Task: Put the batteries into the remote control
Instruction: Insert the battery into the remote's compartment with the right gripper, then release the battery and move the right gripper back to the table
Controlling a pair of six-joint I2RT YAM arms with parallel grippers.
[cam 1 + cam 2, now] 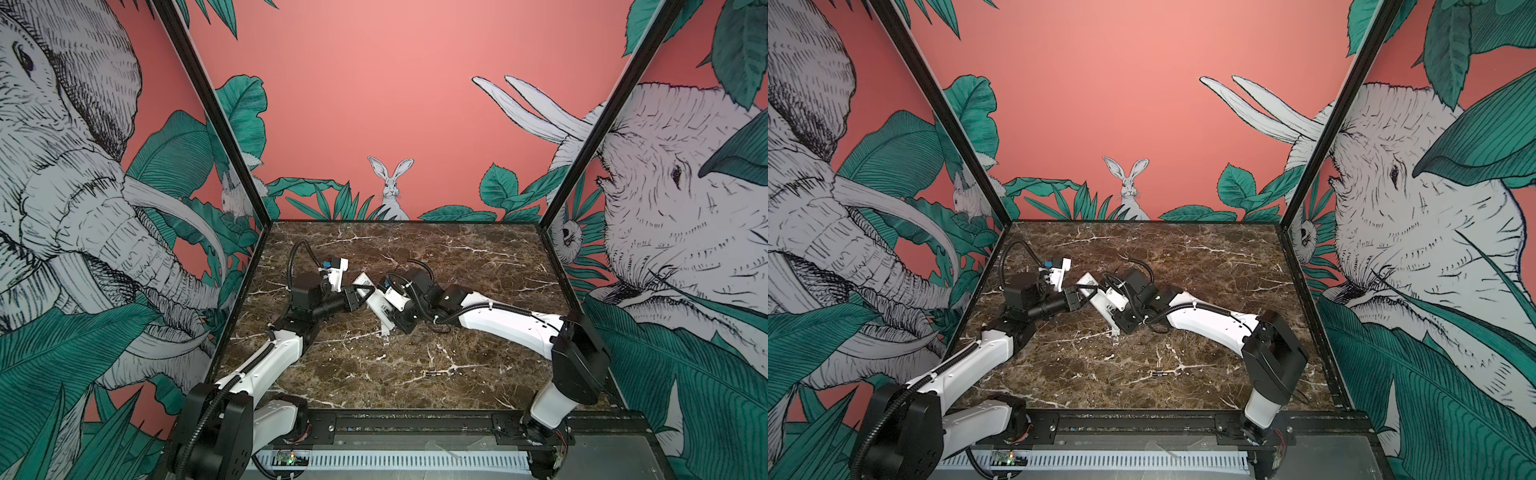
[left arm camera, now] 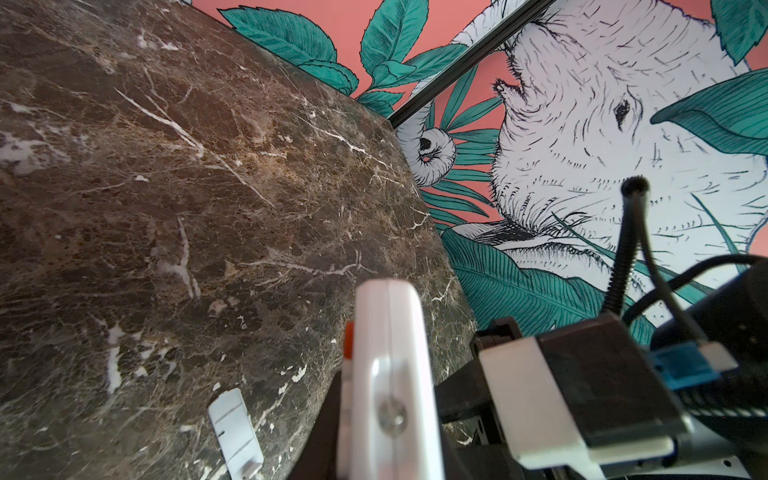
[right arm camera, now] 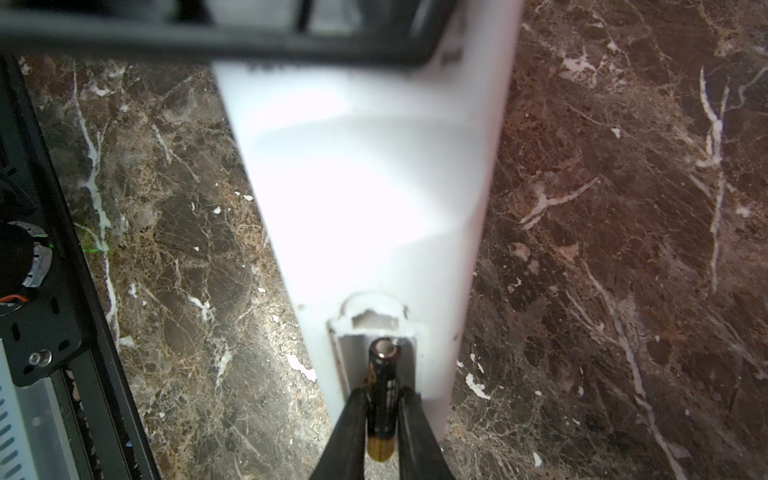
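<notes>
The white remote control (image 1: 376, 305) (image 3: 365, 187) hangs tilted above the marble, plain back up. My left gripper (image 1: 358, 298) (image 2: 386, 440) is shut on it, with its end (image 2: 390, 332) sticking out past the jaws. In the right wrist view the battery compartment (image 3: 374, 328) is open. One dark battery (image 3: 382, 382) lies lengthwise in it, metal end toward the remote's middle. My right gripper (image 3: 382, 409) is shut on that battery, one black finger on each side. A second battery (image 1: 432, 373) (image 1: 1158, 374) lies loose on the table toward the front.
A small flat white cover piece (image 2: 235, 432) lies on the marble table (image 1: 478, 291) beside the held remote. Both arms meet left of the table's middle. The black front rail (image 1: 415, 424) and printed walls close in the workspace.
</notes>
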